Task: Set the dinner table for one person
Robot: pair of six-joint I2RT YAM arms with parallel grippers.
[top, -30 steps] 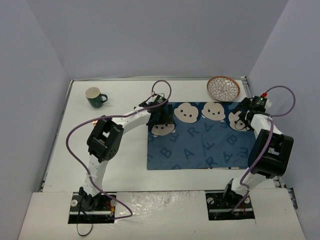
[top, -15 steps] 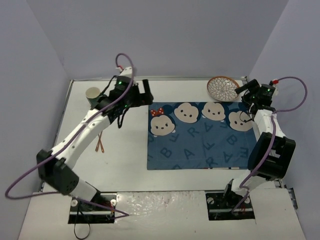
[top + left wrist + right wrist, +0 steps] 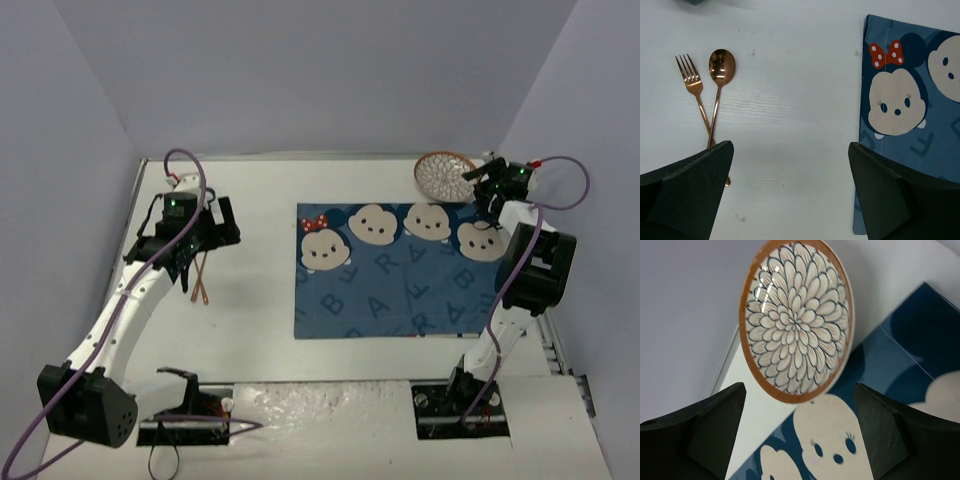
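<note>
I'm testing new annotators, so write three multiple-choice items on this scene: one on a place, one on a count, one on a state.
1. The fork and spoon lie:
A) on the bare dinner table, left of the blue mat
B) on the plate
C) on the mat

2. Cartoon faces along the mat's far edge:
A) two
B) six
C) four

3. The left tool is:
A) shut on the fork
B) open and empty
C) shut on the mat's corner

Answers:
1 A, the copper-coloured cutlery rests on white tabletop, clear of the cloth.
2 C, the top view shows four in a row.
3 B, its jaws stand wide apart, gripping nothing.
</note>
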